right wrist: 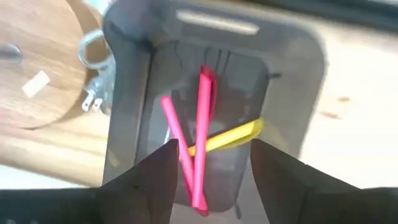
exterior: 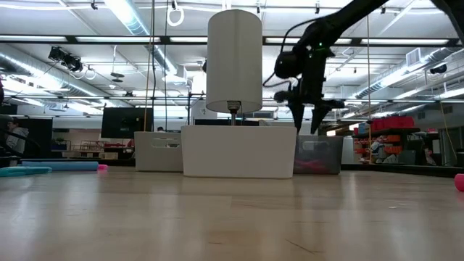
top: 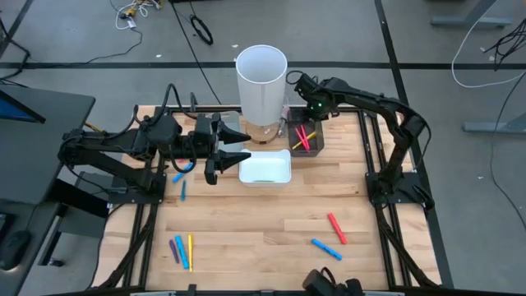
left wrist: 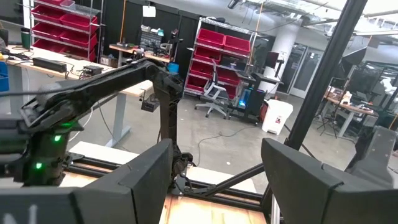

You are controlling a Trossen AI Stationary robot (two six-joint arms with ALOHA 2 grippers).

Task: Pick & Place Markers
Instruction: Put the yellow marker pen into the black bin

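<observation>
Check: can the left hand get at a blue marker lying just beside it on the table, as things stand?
Probably yes. The left hand is open and hangs near the white tray; two blue markers lie close together on bare wood with nothing over them. The right hand is away over the dark tray.

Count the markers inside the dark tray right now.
3: in the dark tray, two pink markers lie crossed and one yellow marker lies across them. More could be hidden behind the right hand.

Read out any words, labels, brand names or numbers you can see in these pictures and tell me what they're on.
None can be read.
White tag on the round wooden base: blank or too blurred.
Shelves and signs in the room behind: too small to read.
Trays, markers, white cylinder: no print shows.
</observation>
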